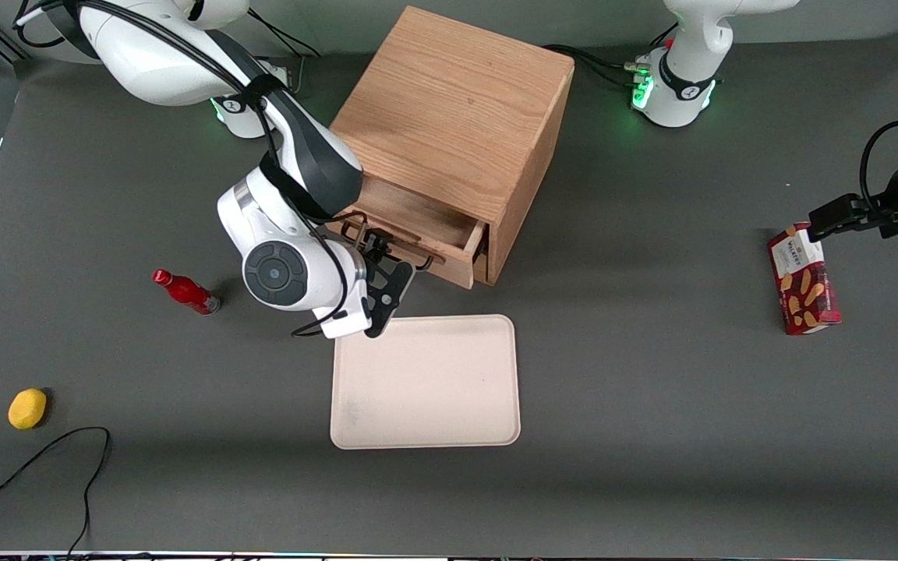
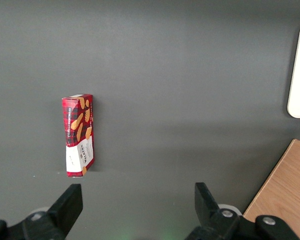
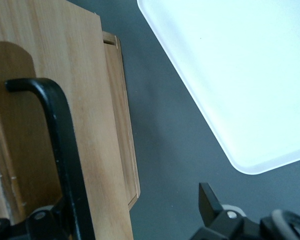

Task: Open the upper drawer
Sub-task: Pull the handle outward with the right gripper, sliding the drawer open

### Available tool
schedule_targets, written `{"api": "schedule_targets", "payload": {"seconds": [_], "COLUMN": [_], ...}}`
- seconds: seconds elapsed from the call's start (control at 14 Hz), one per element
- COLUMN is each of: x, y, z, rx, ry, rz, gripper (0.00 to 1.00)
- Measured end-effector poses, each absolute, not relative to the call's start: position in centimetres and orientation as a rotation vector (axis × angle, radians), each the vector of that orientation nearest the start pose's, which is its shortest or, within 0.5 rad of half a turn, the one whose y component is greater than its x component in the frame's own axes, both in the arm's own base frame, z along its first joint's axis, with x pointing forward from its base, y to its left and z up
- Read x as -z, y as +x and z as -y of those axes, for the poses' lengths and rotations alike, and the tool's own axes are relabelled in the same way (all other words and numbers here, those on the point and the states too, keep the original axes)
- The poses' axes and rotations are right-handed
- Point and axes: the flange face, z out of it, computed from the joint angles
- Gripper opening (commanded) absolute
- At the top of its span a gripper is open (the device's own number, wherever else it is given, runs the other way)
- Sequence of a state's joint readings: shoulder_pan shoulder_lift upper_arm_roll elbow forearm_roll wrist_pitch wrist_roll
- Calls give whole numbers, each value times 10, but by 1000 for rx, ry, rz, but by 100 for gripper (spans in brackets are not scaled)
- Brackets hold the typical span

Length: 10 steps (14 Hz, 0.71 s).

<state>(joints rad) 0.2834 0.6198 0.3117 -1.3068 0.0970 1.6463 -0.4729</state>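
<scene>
The shallow light-oak upper drawer is sticking out toward the front camera, its thin black bar handle lying crosswise, with the black two-finger gripper sitting at that handle, fingers spread apart.

The table is lit evenly from above, and soft shadows are cast beside the cabinet. The tray is washed out by glare. By the gripper, the handle throws a shadow on the drawer.

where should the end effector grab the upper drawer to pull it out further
Grip the thin black bar handle on the front of the upper drawer, coming from in front of the cabinet, toward the tray. The bar stands off the wood, leaving room for a finger. The end effector is at it, open.
</scene>
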Motion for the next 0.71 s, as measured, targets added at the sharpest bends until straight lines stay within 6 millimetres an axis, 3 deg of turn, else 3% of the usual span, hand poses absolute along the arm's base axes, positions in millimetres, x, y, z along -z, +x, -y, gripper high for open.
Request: {"api": "schedule_targets", "payload": {"seconds": [0.71], "x": [-370], "y": [607], "z": [-343], "rx": [-358], "ry": [-2519], "rz": [1357], "gripper": [100]}}
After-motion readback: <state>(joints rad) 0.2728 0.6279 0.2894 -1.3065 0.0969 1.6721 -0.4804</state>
